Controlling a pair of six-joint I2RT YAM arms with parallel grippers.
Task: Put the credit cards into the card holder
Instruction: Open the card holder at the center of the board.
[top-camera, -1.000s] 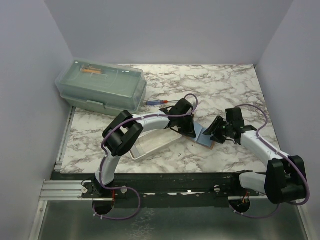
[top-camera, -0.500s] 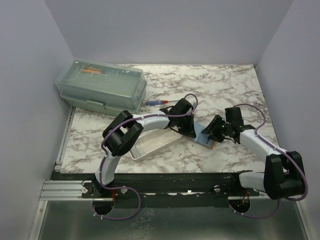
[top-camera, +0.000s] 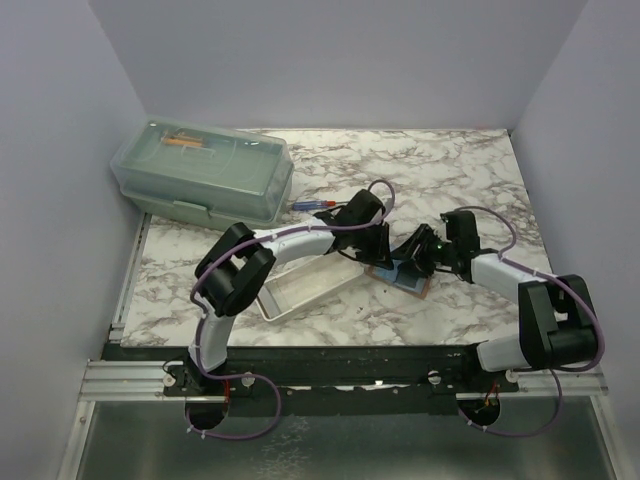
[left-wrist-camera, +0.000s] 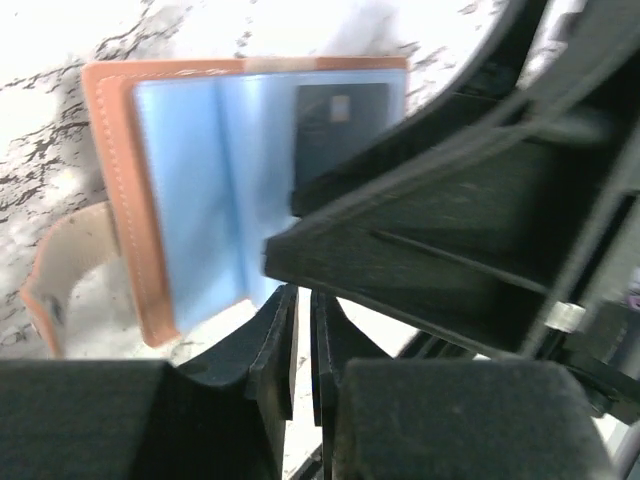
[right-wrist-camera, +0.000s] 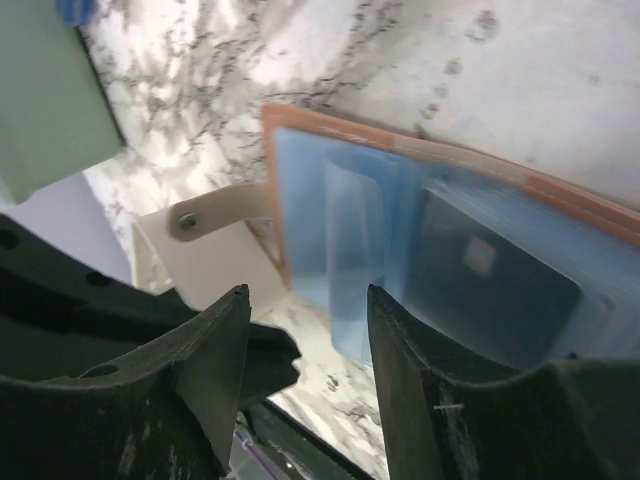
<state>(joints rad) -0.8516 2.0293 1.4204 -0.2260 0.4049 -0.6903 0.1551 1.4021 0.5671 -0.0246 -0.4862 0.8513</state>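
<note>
Overhead: card holder (top-camera: 408, 279) sits mid-table just right of the white tray (top-camera: 298, 291), with the left gripper (top-camera: 377, 260) and right gripper (top-camera: 403, 262) meeting over it.
Left wrist: holder lies open, blue sleeves up. One credit card (left-wrist-camera: 340, 115) is seated in a sleeve. Left fingers are barely apart with nothing between them, which looks like a release.
Right wrist: right jaws are spread and grip nothing. One finger is over the sleeves, moving above the holder. No other cards visible.

A tan-brown card holder (left-wrist-camera: 110, 200) has pale blue sleeves, one showing a dark blue-grey credit card (left-wrist-camera: 340, 115). The bench (top-camera: 450, 170) is white marble with grey veins. The lidded box (top-camera: 200, 175) is translucent pale green; the tray (top-camera: 300, 290) is white.
</note>
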